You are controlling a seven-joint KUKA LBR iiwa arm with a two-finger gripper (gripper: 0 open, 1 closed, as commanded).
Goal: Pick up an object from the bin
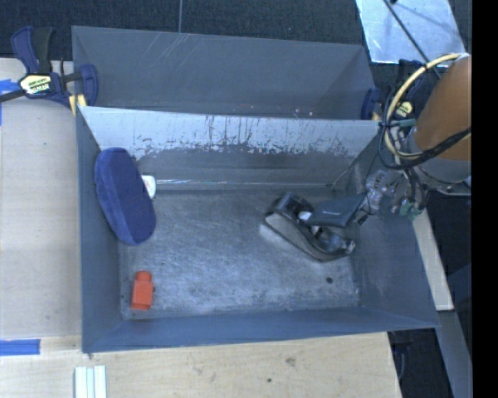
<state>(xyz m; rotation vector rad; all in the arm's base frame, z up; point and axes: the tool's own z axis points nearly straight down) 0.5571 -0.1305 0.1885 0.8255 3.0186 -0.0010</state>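
View: camera view, 1 frame.
Bin point(232, 326): grey metal, 3 loose things inside.
Claw point(297, 222): low over the bin floor, right of centre; open or closed cannot be told.
Blue pad point(123, 196): oval, against the left wall, well apart from the claw.
White piece point(149, 187): touching the pad's right edge.
Orange block point(142, 291): near-left corner.

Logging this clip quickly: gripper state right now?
Gripper: cannot be told, open or closed. It is down near the bin floor, right of centre, apart from the orange block.
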